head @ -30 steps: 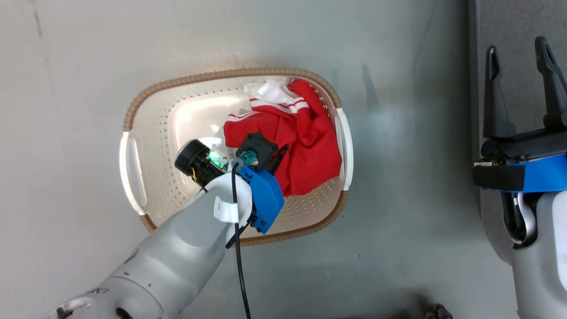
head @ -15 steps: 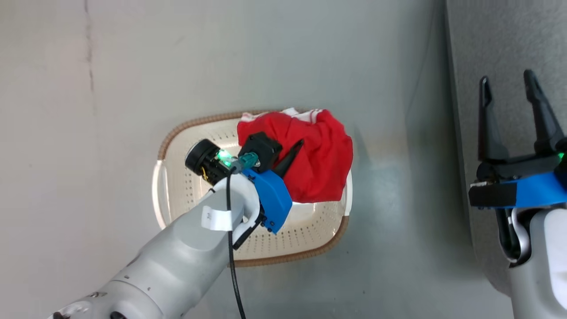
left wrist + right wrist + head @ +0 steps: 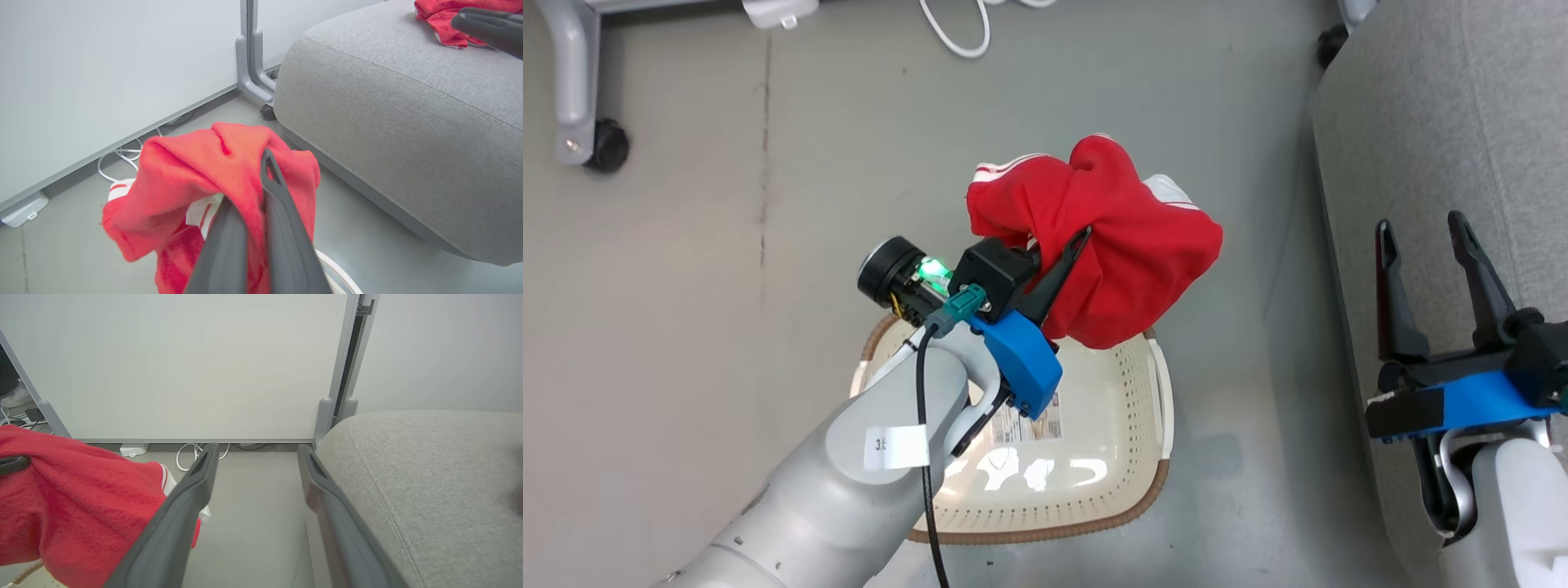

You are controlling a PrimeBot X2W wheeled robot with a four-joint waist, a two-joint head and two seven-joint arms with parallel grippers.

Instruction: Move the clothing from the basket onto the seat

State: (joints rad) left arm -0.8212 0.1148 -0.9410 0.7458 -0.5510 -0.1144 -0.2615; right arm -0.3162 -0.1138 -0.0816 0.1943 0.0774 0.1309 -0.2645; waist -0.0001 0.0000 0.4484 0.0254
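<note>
**Left gripper** (image 3: pixel 1075 242): its fingers (image 3: pixel 282 228) are clenched on the red garment (image 3: pixel 1131 261). One dark finger lies outside the cloth and the other is buried in the folds. In the left wrist view the fabric bunches over and around both fingers, and a white-trimmed edge hangs at the lower left.

**Held garment:** it hangs in the air, clear of the basket (image 3: pixel 1131 506), and in the head view it sits over the basket's far rim. Nothing but the fingers supports it. White stripes show at its upper left edge and a white patch at its right side.

**Basket:** it stands on the grey floor (image 3: pixel 686 327) beneath the left forearm. Its perforated bottom shows a printed label (image 3: pixel 1029 420).

**Right gripper** (image 3: pixel 1421 227): its fingers (image 3: pixel 184 514) are released and spread well apart, with nothing between them. It hangs over the near edge of the seat (image 3: pixel 1445 122), well apart from the held garment, with its fingers pointing up the head view.

**Seat:** the grey upholstery lies to the robot's right of the basket, with a strip of floor between them. In the left wrist view a second red garment (image 3: pixel 439 16) lies on top of the seat at the upper right. It is partly behind a dark finger of the right gripper.

**Surroundings:** a white cable (image 3: pixel 956 41) lies on the floor near the wall. A grey frame leg (image 3: pixel 253 61) with a caster (image 3: pixel 267 112) stands at the seat's corner.
</note>
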